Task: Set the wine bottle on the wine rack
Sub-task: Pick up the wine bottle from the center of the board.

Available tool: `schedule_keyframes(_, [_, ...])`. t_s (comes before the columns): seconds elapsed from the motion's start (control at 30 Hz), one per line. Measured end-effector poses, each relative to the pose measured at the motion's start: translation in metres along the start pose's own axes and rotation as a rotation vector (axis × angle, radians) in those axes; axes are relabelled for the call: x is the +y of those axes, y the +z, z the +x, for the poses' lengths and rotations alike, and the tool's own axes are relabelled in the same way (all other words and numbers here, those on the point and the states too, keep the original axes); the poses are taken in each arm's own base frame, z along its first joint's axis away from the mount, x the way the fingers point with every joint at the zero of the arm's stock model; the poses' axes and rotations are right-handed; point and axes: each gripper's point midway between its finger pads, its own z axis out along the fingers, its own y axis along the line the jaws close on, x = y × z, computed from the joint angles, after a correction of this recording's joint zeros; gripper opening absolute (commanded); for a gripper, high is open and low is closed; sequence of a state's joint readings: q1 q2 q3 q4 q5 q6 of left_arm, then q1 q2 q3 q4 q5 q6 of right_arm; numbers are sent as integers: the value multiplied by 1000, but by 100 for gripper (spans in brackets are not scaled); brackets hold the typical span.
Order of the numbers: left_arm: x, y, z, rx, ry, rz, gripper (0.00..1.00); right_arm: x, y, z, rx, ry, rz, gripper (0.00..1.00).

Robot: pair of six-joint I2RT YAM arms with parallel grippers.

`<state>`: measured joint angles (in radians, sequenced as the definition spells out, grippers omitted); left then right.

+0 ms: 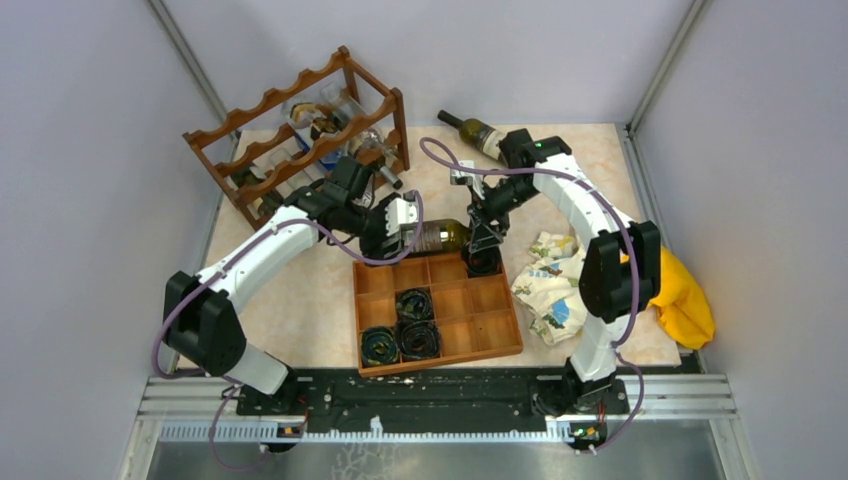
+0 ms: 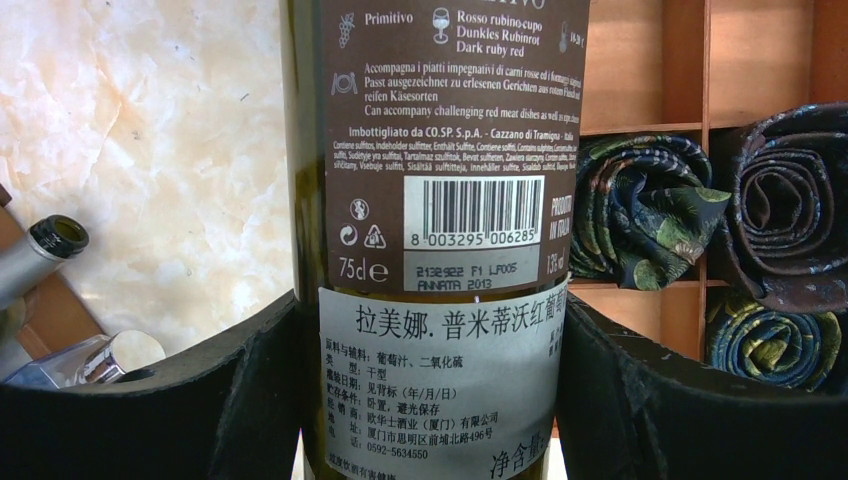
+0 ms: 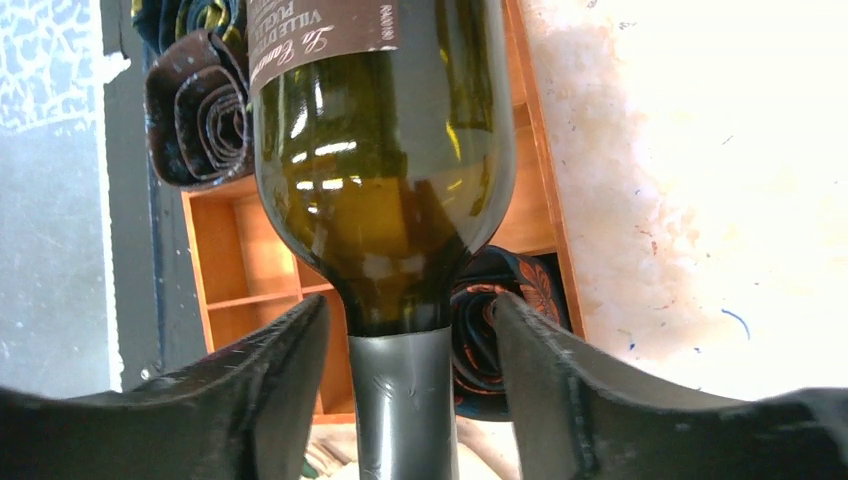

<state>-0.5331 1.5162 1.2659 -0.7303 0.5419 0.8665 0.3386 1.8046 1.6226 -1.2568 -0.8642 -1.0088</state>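
Your left gripper (image 2: 432,330) is clamped on the wine bottle (image 2: 440,150), one finger pressed to each side of its lower label, so it carries the weight. Your right gripper (image 3: 408,305) straddles the neck (image 3: 400,400) with a gap showing on both sides, so those jaws are open and not yet gripping. Close them squarely on the neck before you travel, and keep the bottle level between the two grips. It hangs on its side just above the far edge of the tray (image 1: 493,330), with rolled cloths (image 2: 640,210) below the jaws, so lift clear first. The wine rack (image 1: 399,125) stands beyond and to the left of the left jaws. Your left arm reaches forward with its elbow bent and wrist turned right, while the right arm arches high and folds back down.
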Motion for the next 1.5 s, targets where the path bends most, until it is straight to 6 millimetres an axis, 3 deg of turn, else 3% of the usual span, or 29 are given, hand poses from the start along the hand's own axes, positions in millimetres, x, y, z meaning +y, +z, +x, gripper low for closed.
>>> schedule_keyframes(0.07, [0,0,0,2,1,2,0,-1,0,-1,-3,3,4,48])
schedule_keyframes(0.33, [2,-3,-2,3,24,-5,0,3,0,-3,-16,-3,-13,0])
schedule_keyframes(0.4, [2,-3,-2,3,24,-4,0,4,0,-3,-15,-5,-17,0])
schedule_keyframes(0.43, [2,-3,-2,2,24,-4,13,5,0,-3,-15,-7,-19,0])
schedule_keyframes(0.57, [3,-3,-2,4,14,-8,86,7,0,-3,-21,-9,-28,0])
schedule_keyframes(0.6, [3,-3,-2,6,9,-10,97,7,0,-3,-23,-8,-28,0])
schedule_keyframes(0.77, [10,-9,-12,-33,17,-63,99,16,5,-3,-76,93,-74,0])
schedule_keyframes(1.03, [10,-45,-40,-139,81,-188,99,22,11,-3,-147,239,-100,0])
schedule_keyframes(1.3, [2,-78,-49,-196,111,-302,99,11,-2,-13,-220,264,-38,0])
schedule_keyframes(1.5, [18,-104,-77,-300,1,-424,99,6,-2,-15,-240,261,-12,0])
